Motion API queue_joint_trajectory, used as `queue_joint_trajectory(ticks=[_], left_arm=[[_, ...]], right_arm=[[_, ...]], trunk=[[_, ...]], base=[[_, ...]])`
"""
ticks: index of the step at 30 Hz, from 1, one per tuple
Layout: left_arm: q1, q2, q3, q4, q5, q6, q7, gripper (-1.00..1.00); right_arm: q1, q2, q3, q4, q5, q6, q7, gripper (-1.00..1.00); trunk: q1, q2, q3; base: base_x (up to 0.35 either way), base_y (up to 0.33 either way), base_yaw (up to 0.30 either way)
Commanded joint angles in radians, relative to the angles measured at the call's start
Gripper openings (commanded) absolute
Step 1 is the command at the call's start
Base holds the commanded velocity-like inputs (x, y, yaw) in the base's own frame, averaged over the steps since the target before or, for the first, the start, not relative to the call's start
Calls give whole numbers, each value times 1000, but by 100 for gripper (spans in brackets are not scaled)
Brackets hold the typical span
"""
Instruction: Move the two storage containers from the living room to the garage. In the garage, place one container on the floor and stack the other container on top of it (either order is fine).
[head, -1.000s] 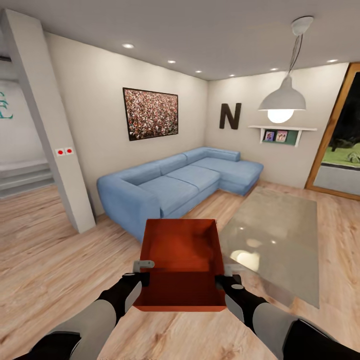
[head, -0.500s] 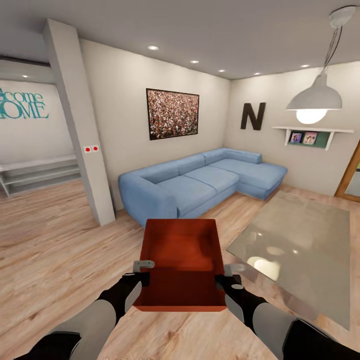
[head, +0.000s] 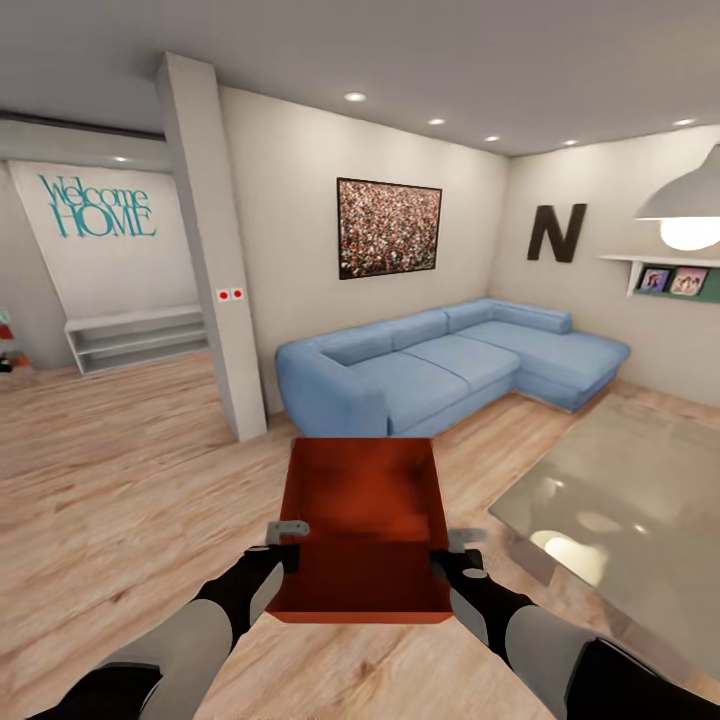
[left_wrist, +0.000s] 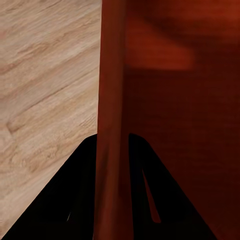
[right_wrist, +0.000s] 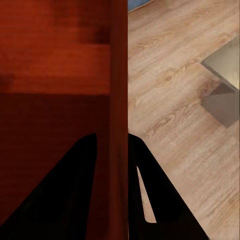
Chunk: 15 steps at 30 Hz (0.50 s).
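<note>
An empty orange-red storage container is held by its side walls, pinched between left gripper and right gripper.

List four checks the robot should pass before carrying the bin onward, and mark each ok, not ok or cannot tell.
1. Left gripper clamps the storage container wall: ok.
2. Right gripper clamps the opposite wall: ok.
3. Container held level above the wood floor: ok.
4. Path past the sofa and glass table: cannot tell.
5. Garage reached: not ok.
</note>
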Motion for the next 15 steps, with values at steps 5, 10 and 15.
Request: queue_joint_trajectory(ticks=[5, 10, 15], left_arm=[[-1, 9, 3, -2, -18, 8, 31, -100], [-1, 9, 3, -2, -18, 8, 32, -100], [-1, 9, 3, -2, -18, 8, 31, -100]], right_arm=[[-1, -24, -3, 5, -8, -6, -7, -100], [-1, -25, -3, 5, -8, -6, -7, -100], [-1, -24, -3, 5, -8, -6, -7, -100]], trunk=[[0, -2, -2], [0, -2, -2], [0, -2, -2]], base=[[0, 0, 258], [0, 0, 258], [0, 0, 259]])
